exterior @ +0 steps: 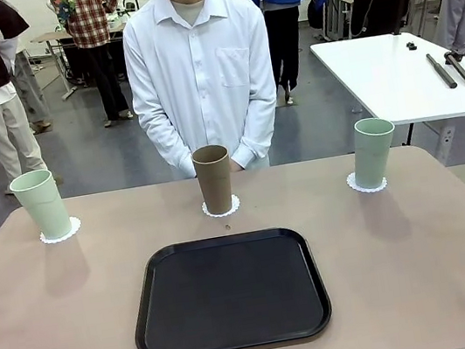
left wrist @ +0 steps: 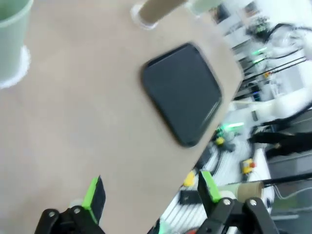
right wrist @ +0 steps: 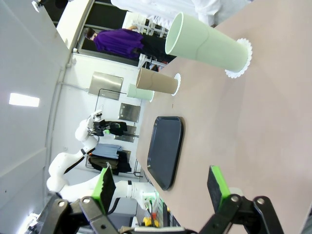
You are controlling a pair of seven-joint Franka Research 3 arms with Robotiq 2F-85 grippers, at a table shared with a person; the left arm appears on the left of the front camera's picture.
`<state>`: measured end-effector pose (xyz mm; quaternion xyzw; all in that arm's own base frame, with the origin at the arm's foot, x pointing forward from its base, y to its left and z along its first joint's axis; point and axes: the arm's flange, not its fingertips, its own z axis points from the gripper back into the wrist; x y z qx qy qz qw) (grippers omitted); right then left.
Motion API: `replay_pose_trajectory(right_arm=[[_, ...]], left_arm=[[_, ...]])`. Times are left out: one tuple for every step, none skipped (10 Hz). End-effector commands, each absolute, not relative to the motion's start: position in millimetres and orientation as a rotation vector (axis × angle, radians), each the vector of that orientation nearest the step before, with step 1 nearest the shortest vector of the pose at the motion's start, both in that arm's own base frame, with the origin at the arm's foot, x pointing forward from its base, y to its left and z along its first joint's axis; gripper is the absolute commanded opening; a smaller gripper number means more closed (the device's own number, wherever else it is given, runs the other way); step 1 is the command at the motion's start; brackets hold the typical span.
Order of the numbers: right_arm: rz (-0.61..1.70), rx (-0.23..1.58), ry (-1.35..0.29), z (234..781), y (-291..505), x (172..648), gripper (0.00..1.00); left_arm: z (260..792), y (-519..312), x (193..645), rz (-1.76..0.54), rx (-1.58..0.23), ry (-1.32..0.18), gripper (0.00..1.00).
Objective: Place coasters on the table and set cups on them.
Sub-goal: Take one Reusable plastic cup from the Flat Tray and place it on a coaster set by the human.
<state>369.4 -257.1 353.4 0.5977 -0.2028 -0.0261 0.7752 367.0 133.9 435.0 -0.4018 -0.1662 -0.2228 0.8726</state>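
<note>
A beige table (exterior: 459, 262) is shown with a black tray (exterior: 229, 295) at its centre. Three cups (exterior: 214, 179) are stood upright along the far edge, each on a white coaster (exterior: 221, 209). Both the left gripper (left wrist: 151, 192) and right gripper (right wrist: 163, 183) are seen with fingers apart, holding nothing. A tall cup could be tipped by a careless arm sweep.

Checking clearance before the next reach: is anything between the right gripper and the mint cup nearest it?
Nothing visible: bare table lies between the open right gripper and the mint cup, which stands on its coaster.
</note>
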Motion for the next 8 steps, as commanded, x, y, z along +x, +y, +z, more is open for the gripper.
replay_pose_trajectory(right_arm=[[-0.056, 1.295, -0.44, 353.8, -256.3, 369.2, 1.0], [-0.056, 1.295, -0.44, 353.8, -256.3, 369.2, 1.0], [-0.056, 1.295, -0.44, 353.8, -256.3, 369.2, 1.0], [-0.056, 1.295, -0.44, 353.8, -256.3, 369.2, 1.0], [-0.056, 1.295, -0.44, 353.8, -256.3, 369.2, 1.0], [-0.056, 1.295, -0.44, 353.8, -256.3, 369.2, 1.0], [-0.056, 1.295, -0.44, 353.8, -256.3, 369.2, 1.0], [-0.056, 1.295, -0.44, 353.8, -256.3, 369.2, 1.0]], left_arm=[[422.0, 182.1, 390.1, -0.4, -1.048, -0.382, 1.0], [409.6, 205.8, 384.5, -0.363, -1.126, -0.383, 1.0], [398.0, 229.6, 378.5, -0.321, -1.176, -0.378, 1.0], [389.8, 247.2, 372.8, -0.279, -1.178, -0.36, 1.0], [380.7, 267.0, 362.8, -0.257, -1.189, -0.378, 1.0], [373.3, 282.7, 353.7, -0.241, -1.213, -0.399, 1.0], [369.4, 295.4, 349.1, -0.222, -1.231, -0.416, 1.0], [363.9, 305.8, 345.7, -0.193, -1.258, -0.428, 1.0]])
